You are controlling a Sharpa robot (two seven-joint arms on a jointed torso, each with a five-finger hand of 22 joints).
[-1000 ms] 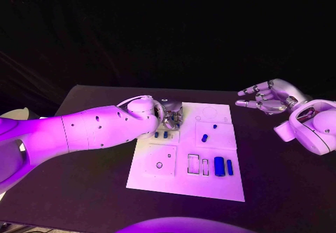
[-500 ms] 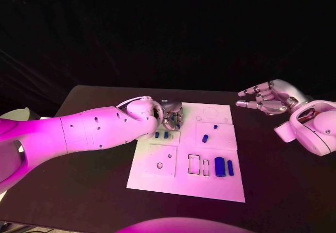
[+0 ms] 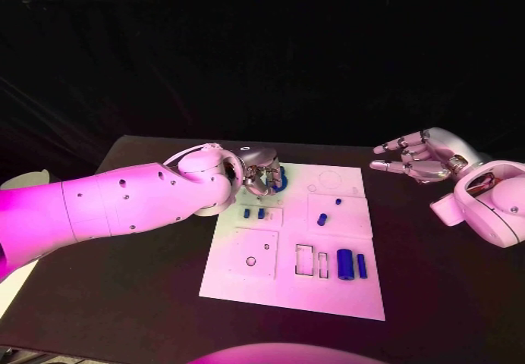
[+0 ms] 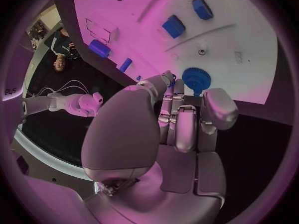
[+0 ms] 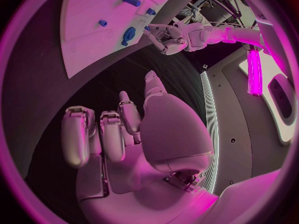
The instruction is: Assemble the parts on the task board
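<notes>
The white board (image 3: 293, 258) lies in the middle of the black worktop (image 3: 131, 303). The left robot hand (image 3: 260, 176) hangs over the board's corner at about 11 o'clock, fingers curled down toward a blue gear (image 4: 197, 79) that sits on the board there; its fingertips (image 4: 168, 78) are just beside the gear, and whether they touch or grip it cannot be told. Just toward 6 o'clock from that robot hand, two small blue blocks (image 3: 253, 214) lie side by side in a marked square. Near the board's centre sit a small blue peg (image 3: 337, 202) and a slanted blue piece (image 3: 321, 220). At about 4 o'clock on the board a thick blue cylinder (image 3: 344, 264) and a thinner blue bar (image 3: 361, 265) lie next to each other, beside two outlined slots. The right robot hand (image 3: 421, 157) hovers off the board at about 2 o'clock, well apart from it, fingers spread and holding nothing.
</notes>
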